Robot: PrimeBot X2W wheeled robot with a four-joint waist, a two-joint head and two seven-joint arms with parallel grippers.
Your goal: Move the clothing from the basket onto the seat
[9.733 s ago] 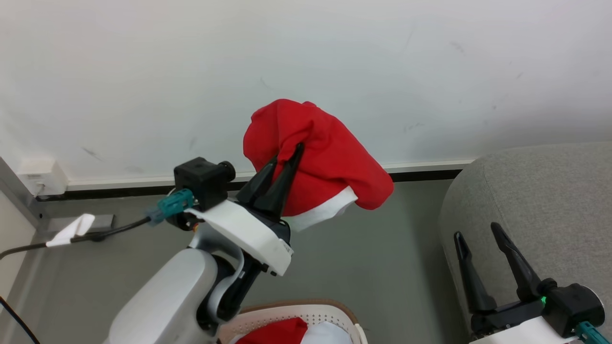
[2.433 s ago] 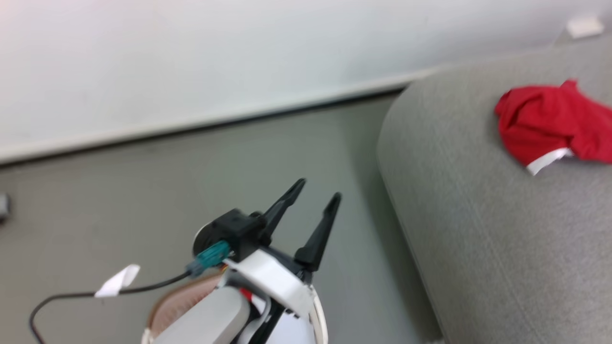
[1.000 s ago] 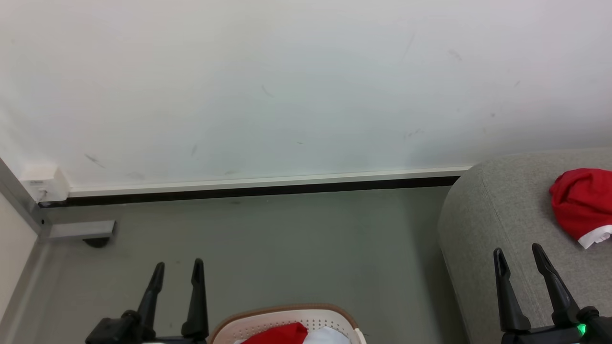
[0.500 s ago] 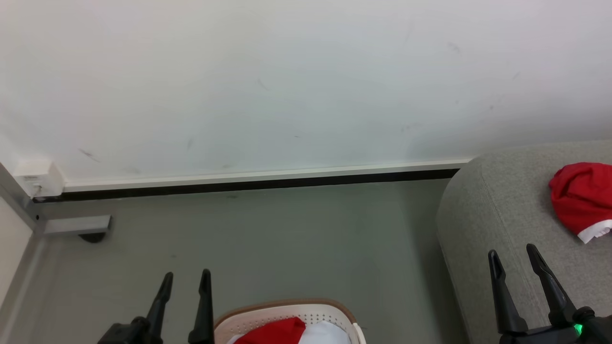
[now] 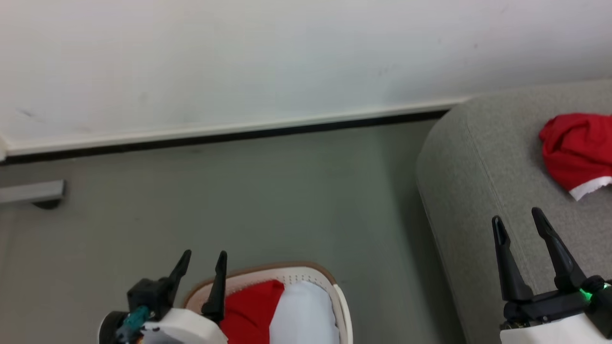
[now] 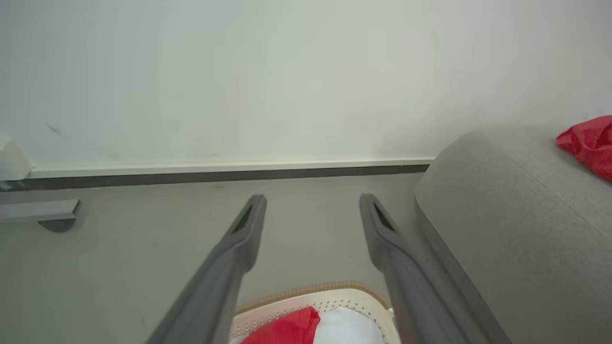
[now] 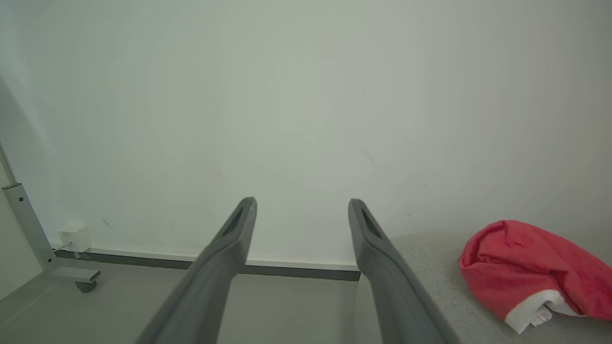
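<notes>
- Jaws spread wide and empty, the left gripper (image 5: 204,254) hovers at the left rim of the white laundry basket (image 5: 341,306).
- Red clothing (image 5: 251,306) lies in the basket just right of its fingers, beside a white cloth (image 5: 301,315), possibly another garment.
- The right gripper (image 5: 517,216), equally wide and empty, hangs over the grey seat (image 5: 478,181).
- A white-banded red garment (image 5: 573,148) rests on the seat ahead-right of it, apart.

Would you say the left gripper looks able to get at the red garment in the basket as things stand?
Probably yes: the left gripper is open by the basket, with nothing covering the red garment.
</notes>
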